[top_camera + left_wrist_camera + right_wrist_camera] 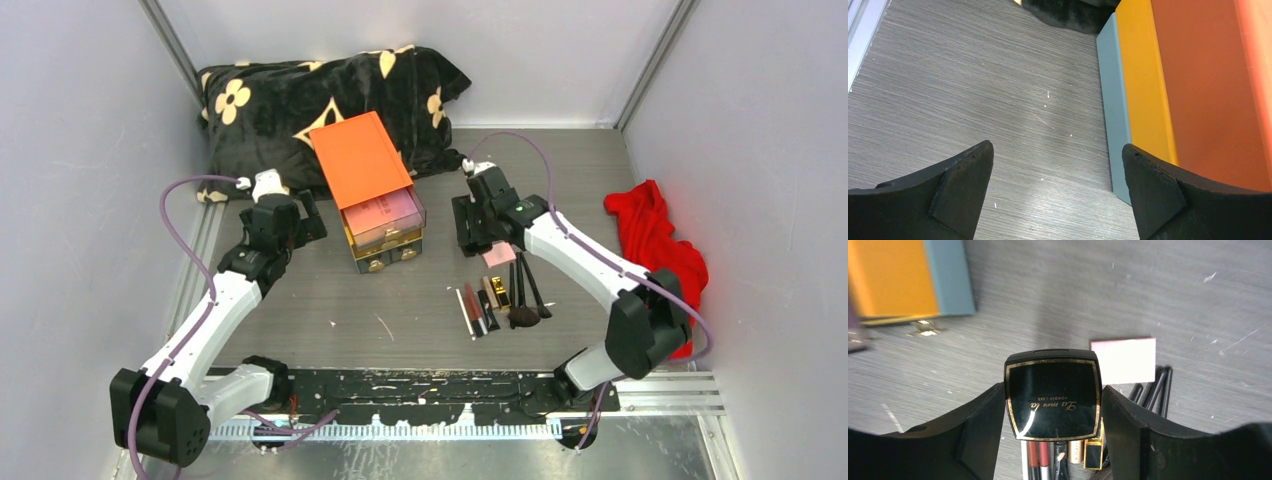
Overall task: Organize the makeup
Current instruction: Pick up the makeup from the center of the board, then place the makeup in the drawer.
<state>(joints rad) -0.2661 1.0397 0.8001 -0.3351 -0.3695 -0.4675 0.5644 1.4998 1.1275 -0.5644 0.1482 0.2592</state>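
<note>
My right gripper (pixel 1052 390) is shut on a square black powder compact (pixel 1053 410) with a gold border, one finger against each side. Under it on the table lies the rest of the makeup: a flat pink palette (pixel 1124 360), slim black brushes (pixel 1153 387), thin red and black tubes (pixel 1048 457) and a gold-and-black tube (pixel 1093 456). In the top view this gripper (pixel 478 238) hangs just behind the palette (pixel 498 256) and the row of tubes and brushes (pixel 497 300). My left gripper (pixel 1058 150) is open over bare table, just left of the box.
The orange-topped box (pixel 360 160) stands at centre back, its top clear drawer (pixel 385 215) pulled out with something pink inside. A black flowered cushion (pixel 300 100) lies behind it. A red cloth (pixel 650 235) sits by the right wall. The box's side (pixel 1198 85) is close to my left gripper.
</note>
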